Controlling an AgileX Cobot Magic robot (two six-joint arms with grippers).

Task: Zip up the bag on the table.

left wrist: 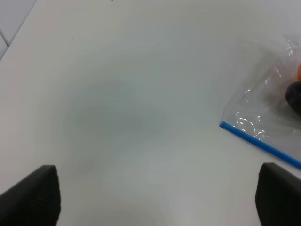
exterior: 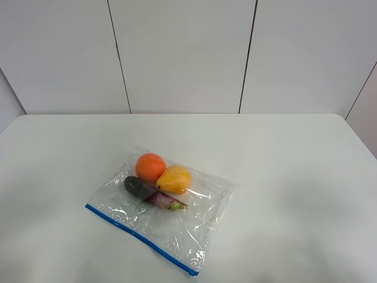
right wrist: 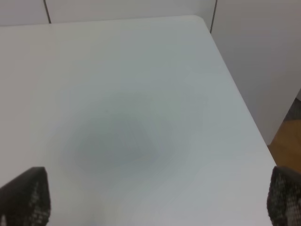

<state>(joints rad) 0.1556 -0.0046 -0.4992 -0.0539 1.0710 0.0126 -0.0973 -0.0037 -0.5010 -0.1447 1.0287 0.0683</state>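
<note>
The clear crinkly bag (exterior: 177, 224) lies flat on the white table (exterior: 283, 177), left of the middle and near the front. Its blue zipper strip (exterior: 138, 237) runs along the front-left edge. An orange (exterior: 150, 167), a yellow fruit (exterior: 174, 179) and a dark eggplant (exterior: 141, 188) show through the plastic. Neither gripper shows in the exterior high view. In the left wrist view my left gripper (left wrist: 155, 197) is open and empty above bare table, with one end of the bag's zipper strip (left wrist: 258, 141) off to one side. My right gripper (right wrist: 155, 197) is open and empty over bare table.
Grey wall panels (exterior: 182, 53) stand behind the table's far edge. The right wrist view shows the table's rounded corner (right wrist: 202, 21) and side edge, with a strip of floor (right wrist: 288, 141) beyond it.
</note>
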